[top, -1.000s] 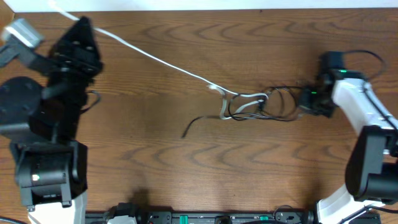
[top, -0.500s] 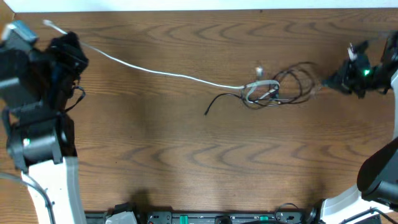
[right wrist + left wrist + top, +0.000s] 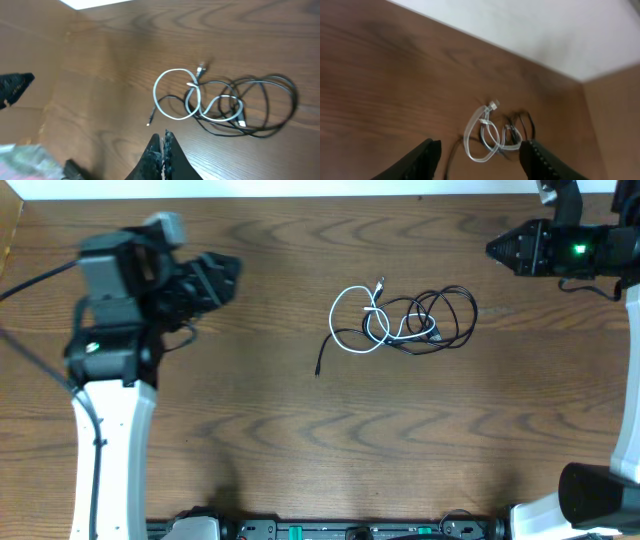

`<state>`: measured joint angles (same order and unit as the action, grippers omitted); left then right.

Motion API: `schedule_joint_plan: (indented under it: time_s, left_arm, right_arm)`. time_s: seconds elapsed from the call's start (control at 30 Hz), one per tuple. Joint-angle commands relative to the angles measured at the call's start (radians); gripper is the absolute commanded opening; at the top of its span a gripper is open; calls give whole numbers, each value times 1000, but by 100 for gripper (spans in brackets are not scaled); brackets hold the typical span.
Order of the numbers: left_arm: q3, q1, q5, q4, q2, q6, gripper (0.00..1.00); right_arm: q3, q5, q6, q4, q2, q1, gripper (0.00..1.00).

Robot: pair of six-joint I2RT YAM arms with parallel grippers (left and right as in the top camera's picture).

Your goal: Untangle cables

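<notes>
White cable (image 3: 372, 312) is out of my left claw (image 3: 228, 272) now, coiled with the black cable (image 3: 432, 308) mid table (image 3: 300, 450). Left claw gapes empty, right claw (image 3: 493, 248) is pinched shut, both well clear, bare wood around.

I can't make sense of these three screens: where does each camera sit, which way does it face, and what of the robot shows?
Overhead: fixed above the table, looking straight down; shows left arm and right arm, with white cable and black cable tangled between.
Left wrist: on the left arm, looking slantwise across the table at the tangle; left jaws, apart, frame the bottom.
Right wrist: on the right arm, looking down at the tangle; right jaws, shut, bottom centre.
Shared: all see both cables.
</notes>
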<state>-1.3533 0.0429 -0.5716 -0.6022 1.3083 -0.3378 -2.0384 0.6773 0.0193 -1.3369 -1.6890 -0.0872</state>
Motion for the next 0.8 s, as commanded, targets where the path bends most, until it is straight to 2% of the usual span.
schedule_joint_plan:
  time_s: [0.0, 0.17, 0.3, 0.43, 0.57, 0.77]
  left_arm:
    - [-8, -108, -19, -2, 72, 85, 57]
    - [-8, -271, -19, 34, 214, 87, 58]
    - [-8, -406, -14, 123, 343, 111, 58]
    - [-8, -519, 64, 249, 466, 232, 69]
    - [-8, -593, 114, 400, 594, 267, 82]
    - [-8, -636, 129, 564, 717, 278, 82]
  right_arm:
    - [-15, -142, 63, -18, 3, 22, 6]
    - [-3, -191, 63, -54, 2, 23, 19]
    - [-1, -260, 63, -90, 2, 23, 26]
    - [-1, -297, 62, -107, 2, 22, 27]
    - [-1, -332, 62, -133, 2, 21, 28]
    - [0, -332, 54, -158, 2, 21, 28]
